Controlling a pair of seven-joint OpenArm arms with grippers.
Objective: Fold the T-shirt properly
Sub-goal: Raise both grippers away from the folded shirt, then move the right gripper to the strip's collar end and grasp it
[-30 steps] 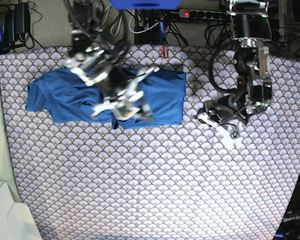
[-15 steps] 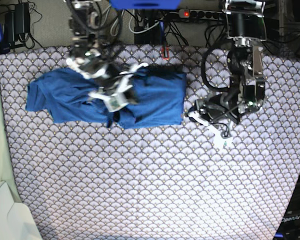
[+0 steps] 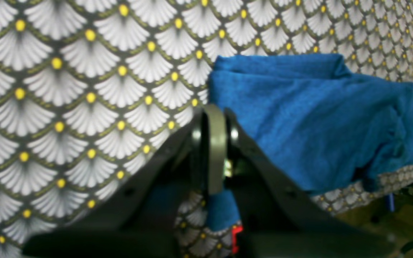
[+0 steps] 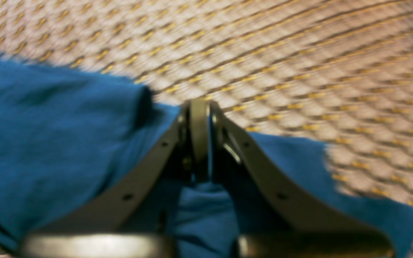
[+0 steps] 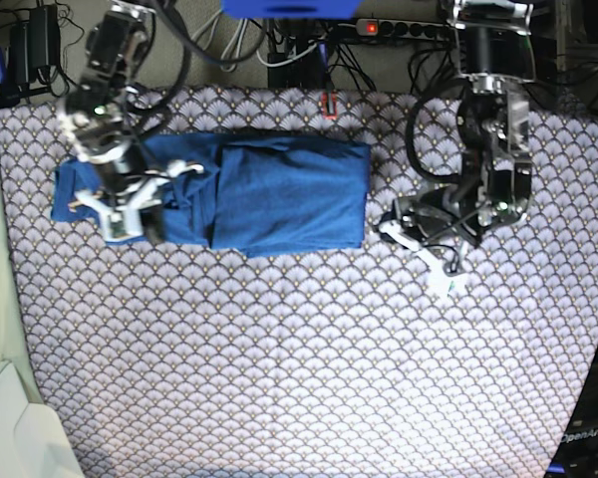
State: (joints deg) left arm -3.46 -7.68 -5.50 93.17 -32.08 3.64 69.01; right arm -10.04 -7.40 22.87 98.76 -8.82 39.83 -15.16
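The blue T-shirt lies as a long folded rectangle on the scallop-patterned table cloth at the back left. One layer overlaps its middle. My right gripper hovers over the shirt's left end, shut. In the right wrist view the right gripper has its jaws pressed together above the T-shirt, with no fabric seen between them. My left gripper is shut over bare cloth, just to the right of the shirt. In the left wrist view the left gripper points at the T-shirt's near edge.
A power strip and cables run along the table's back edge. A small red item sits just behind the shirt. A pale container corner shows at the front left.
My right arm has swept left from the shirt's middle to its left end. The lifted fabric now lies flat. The left arm has barely shifted.
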